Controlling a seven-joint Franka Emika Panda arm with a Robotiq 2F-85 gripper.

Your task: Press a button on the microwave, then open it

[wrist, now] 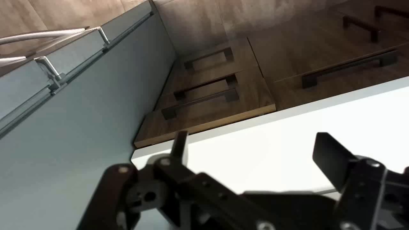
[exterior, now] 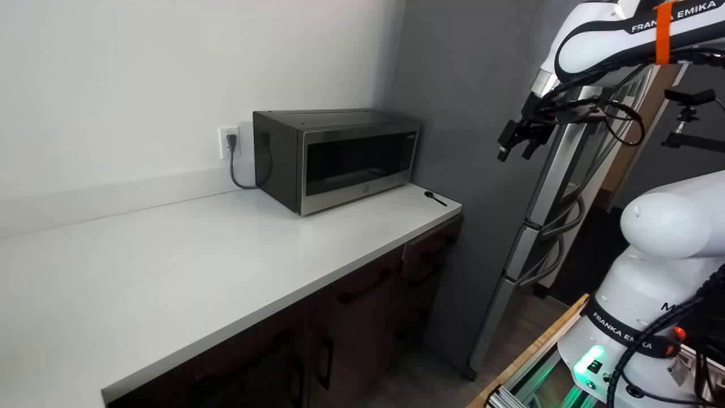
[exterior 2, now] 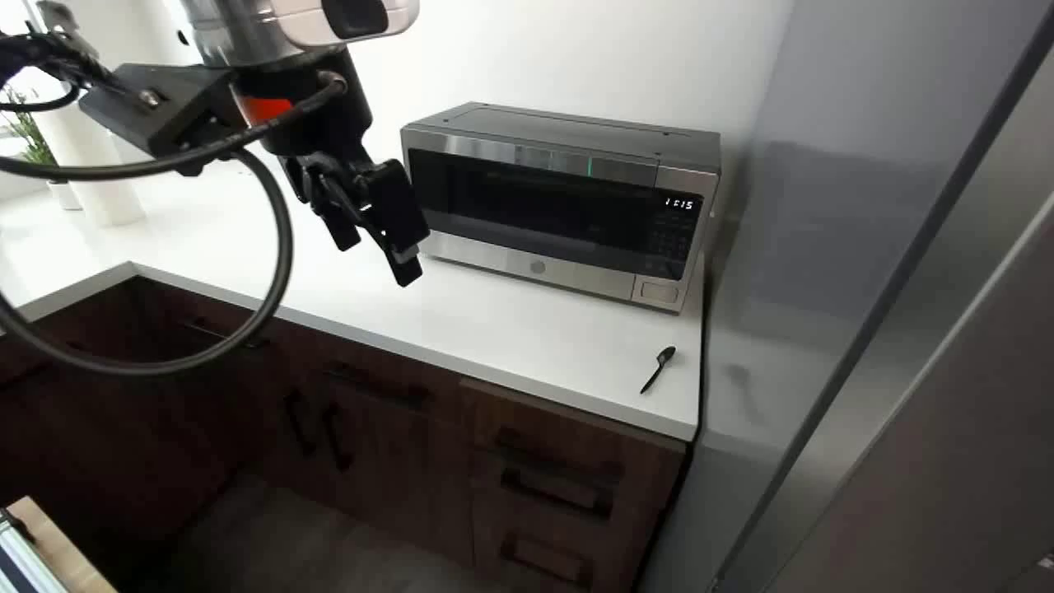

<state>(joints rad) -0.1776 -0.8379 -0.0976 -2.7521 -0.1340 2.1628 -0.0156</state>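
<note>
The microwave (exterior: 354,161) is a boxy dark-grey metallic oven on the counter, and its door is shut in both exterior views. In an exterior view the microwave (exterior 2: 527,206) shows a dark glass window and a control strip (exterior 2: 673,235) with lit digits at its right end. A rectangular button (exterior 2: 659,292) sits below that strip. The microwave is out of the wrist view. My gripper (exterior: 515,155) is in the air, apart from the microwave and in front of it. The gripper (exterior 2: 377,262) points downward. In the wrist view the gripper's fingers (wrist: 250,137) are wide apart with nothing between them.
A white counter (exterior: 187,277) bears the microwave and a black spoon (exterior 2: 659,368) near its front right corner. A tall grey fridge side (exterior: 459,141) stands at the counter's end. Dark wood drawers (wrist: 204,105) with handles are below. A power cord (exterior: 233,164) runs to the wall.
</note>
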